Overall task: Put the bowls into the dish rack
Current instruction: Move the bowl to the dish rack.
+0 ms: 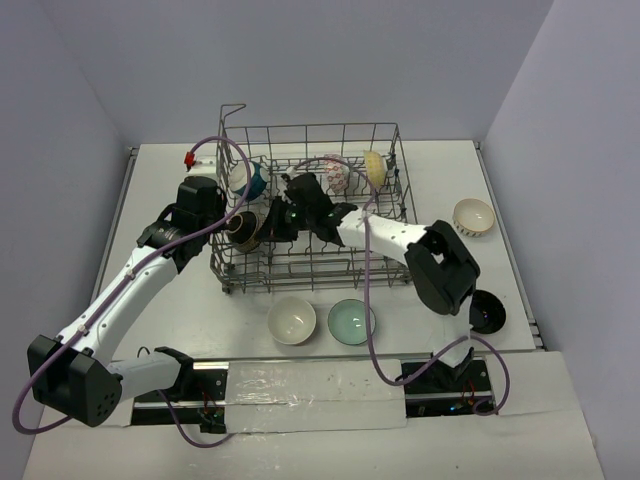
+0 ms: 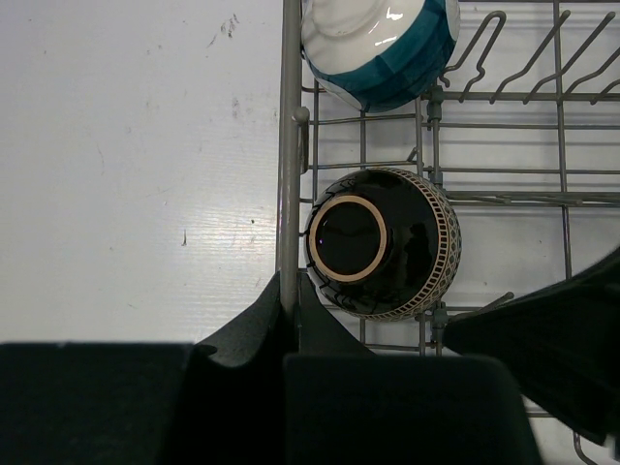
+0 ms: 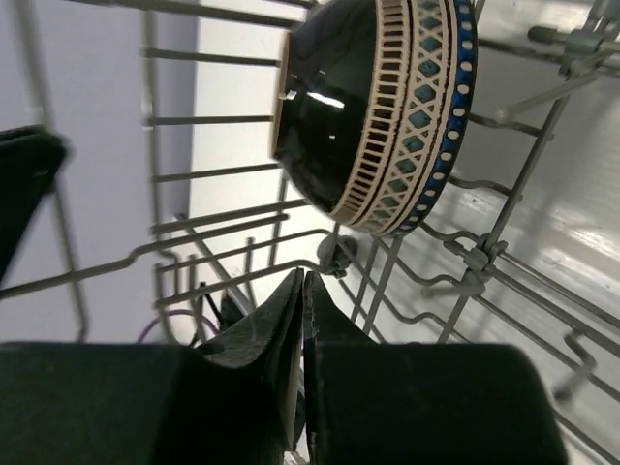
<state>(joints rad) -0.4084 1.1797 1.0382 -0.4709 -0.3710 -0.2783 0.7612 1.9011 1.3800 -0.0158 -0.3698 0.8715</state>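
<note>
Remote view: the patterned black bowl [image 2: 383, 242] lies on its side in the dish rack [image 1: 300, 272], against its left wall and near a blue-and-white bowl [image 2: 383, 44]. My left gripper [image 2: 292, 295] hangs over that wall, jaws closed on its rim wire. My right gripper [image 3: 302, 291], inside the rack, is closed on nothing. A white bowl [image 1: 292, 320] and a pale green bowl [image 1: 352, 321] sit out front.

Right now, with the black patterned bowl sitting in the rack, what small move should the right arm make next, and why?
Probably lift the right gripper straight up out of the dish rack. Its jaws are shut on nothing beside the black patterned bowl, which stands on edge among the wires, while a pale green bowl and a white bowl sit on the table in front.
</note>
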